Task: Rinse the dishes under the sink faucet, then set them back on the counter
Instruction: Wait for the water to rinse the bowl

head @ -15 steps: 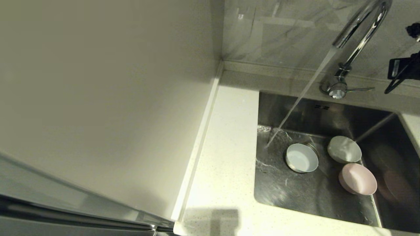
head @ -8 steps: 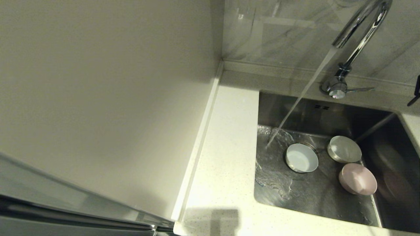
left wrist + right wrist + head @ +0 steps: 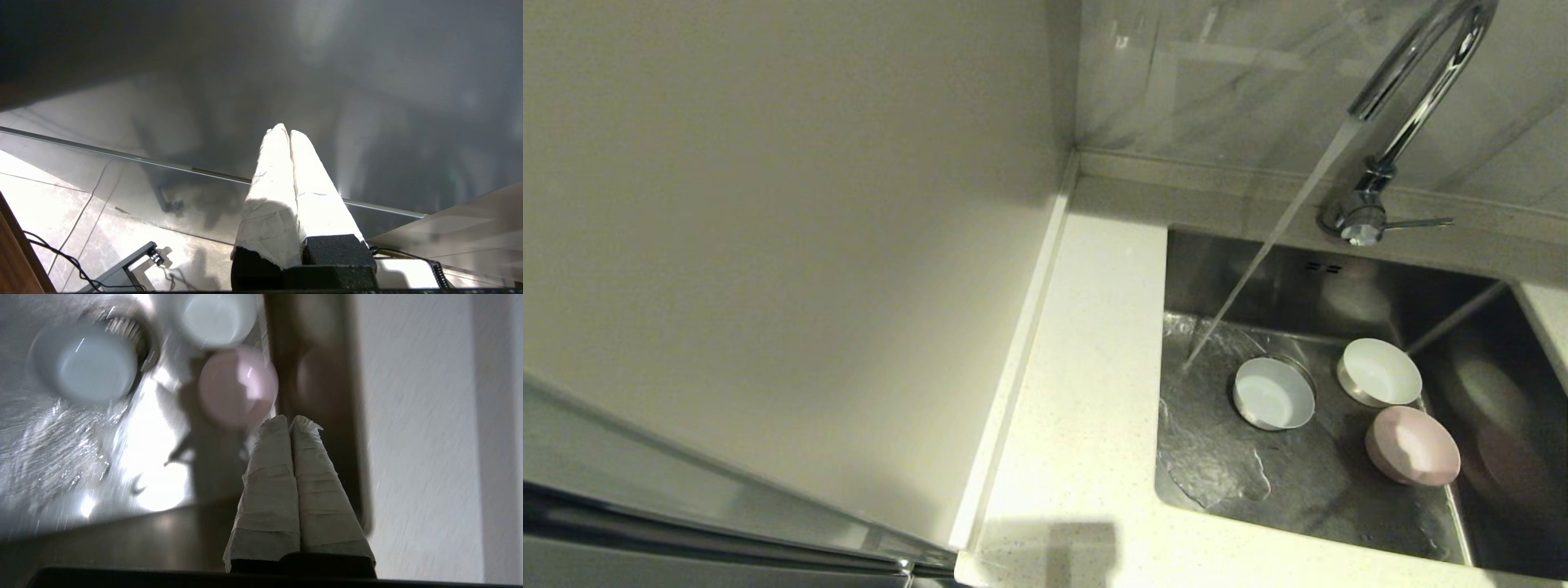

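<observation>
Down in the sink (image 3: 1339, 506), as the head camera shows it, three dishes sit upright on the steel floor: the pale blue bowl (image 3: 1274, 394) over the round drain, the white bowl (image 3: 1379, 372) near it toward the back wall, and the pink bowl (image 3: 1413, 445) just beside the white one, against the sink's right wall. None holds anything that can be made out. Water runs from the faucet (image 3: 1417, 82) in a slanting stream and strikes the sink floor beside the blue bowl, spreading in a sheet. The speckled desk (image 3: 1086, 392) lies left of the sink. No writing can be read.

From the left wrist, the left tool (image 3: 289, 131) has its wrapped fingers pressed together, holding nothing, over a tiled floor (image 3: 49, 204).

From the right wrist, the right tool (image 3: 291, 421) is likewise together and empty, above the sink's right rim, with the pink bowl (image 3: 238, 386), blue bowl (image 3: 88, 363) and white bowl (image 3: 218, 318) beyond it.
</observation>
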